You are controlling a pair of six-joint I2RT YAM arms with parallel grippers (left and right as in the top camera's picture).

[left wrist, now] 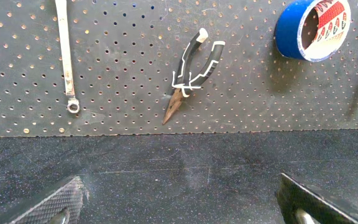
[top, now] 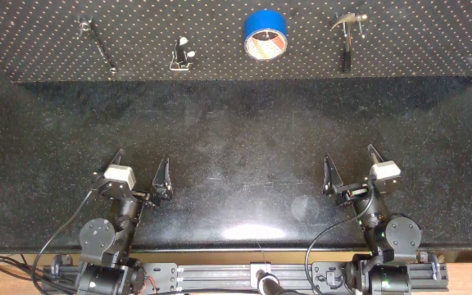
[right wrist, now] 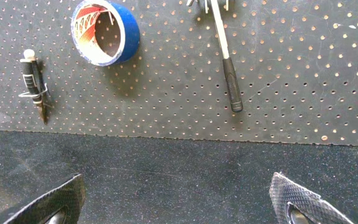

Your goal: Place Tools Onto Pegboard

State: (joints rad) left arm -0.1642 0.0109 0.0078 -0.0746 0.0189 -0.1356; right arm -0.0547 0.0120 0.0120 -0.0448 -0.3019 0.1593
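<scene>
4 tools hang on the pegboard (top: 39, 41) along the frame's top: wrench (top: 97, 45), pliers (top: 182, 56), blue tape (top: 266, 35), hammer (top: 347, 37). The tape's red label (left wrist: 328, 23) is illegible. Left gripper (top: 140, 166) and right gripper (top: 351, 162), low in frame, gape wide.

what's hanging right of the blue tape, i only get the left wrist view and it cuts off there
Observer: A hammer, hung head up on the pegboard.
Operator: is the other arm holding anything
Observer: No. The right claw is open and empty, above the table.
Operator: where's mine next to it
Observer: The left claw is open too, level with the right one, toward the table's left side.
</scene>
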